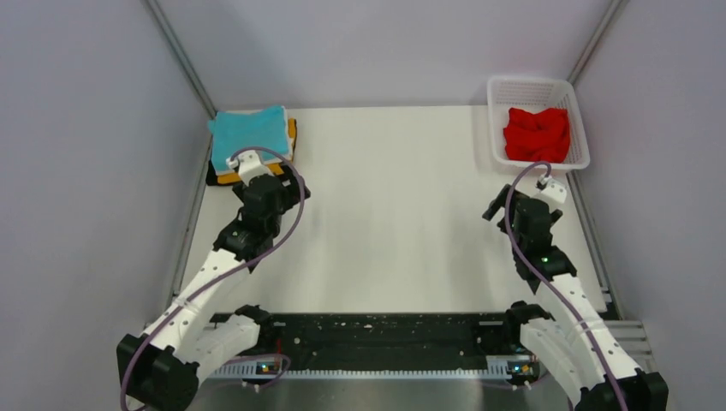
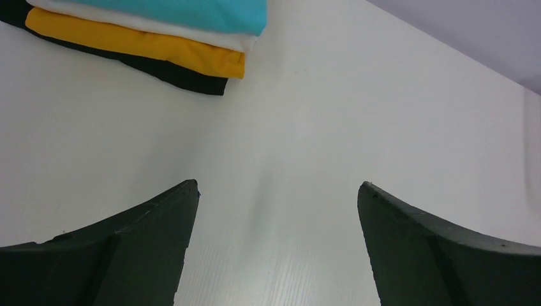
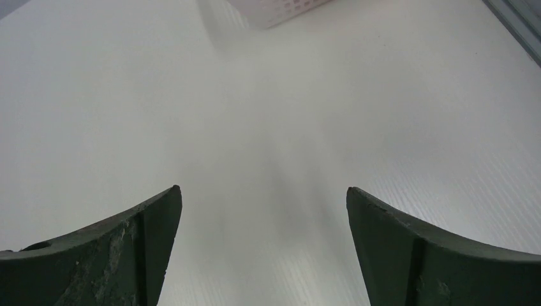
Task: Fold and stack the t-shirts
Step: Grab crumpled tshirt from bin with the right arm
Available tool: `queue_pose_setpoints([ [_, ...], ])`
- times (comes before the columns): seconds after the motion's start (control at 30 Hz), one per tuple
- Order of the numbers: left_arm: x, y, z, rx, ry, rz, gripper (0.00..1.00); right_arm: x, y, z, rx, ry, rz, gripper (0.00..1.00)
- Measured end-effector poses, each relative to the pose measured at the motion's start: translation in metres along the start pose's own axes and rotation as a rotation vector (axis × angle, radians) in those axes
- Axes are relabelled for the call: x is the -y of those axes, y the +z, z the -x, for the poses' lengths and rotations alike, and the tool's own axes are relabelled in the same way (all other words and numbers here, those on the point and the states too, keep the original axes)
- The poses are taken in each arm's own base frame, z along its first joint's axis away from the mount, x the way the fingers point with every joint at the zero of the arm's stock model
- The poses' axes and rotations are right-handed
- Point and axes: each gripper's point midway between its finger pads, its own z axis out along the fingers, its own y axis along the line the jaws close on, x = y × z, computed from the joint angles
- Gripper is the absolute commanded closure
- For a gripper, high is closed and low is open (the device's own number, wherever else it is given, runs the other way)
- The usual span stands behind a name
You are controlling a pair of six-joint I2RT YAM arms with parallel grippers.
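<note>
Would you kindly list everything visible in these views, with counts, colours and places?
turquoise t-shirt: one, turquoise, folded, top of the stack at the table's far left corner
white t-shirt: one, white, folded, second in that stack
orange-yellow t-shirt: one, orange-yellow, folded, third in the stack
black t-shirt: one, black, folded, bottom of the stack
red t-shirt: one, red, crumpled, inside the basket
basket: one, white mesh, far right corner
table: one, white, under everything
left arm: one, white and black, left side
right arm: one, white and black, right side
left gripper: one, dark, open, near the stack
right gripper: one, dark, open, near the basket
</note>
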Motion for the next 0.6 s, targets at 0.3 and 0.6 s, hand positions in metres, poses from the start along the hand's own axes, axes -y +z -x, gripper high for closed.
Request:
queue_pose_setpoints([
  [0.3, -0.004, -0.007, 0.001, 0.004, -0.005, 0.004, 0.01, -0.026, 0.011, 0.05, 0.065, -0.053, 0.017, 0.01],
  [0.6, -0.01, -0.006, 0.001, 0.009, 0.001, 0.036, 0.01, -0.045, 0.088, 0.186, 0.126, -0.062, -0.154, 0.01],
])
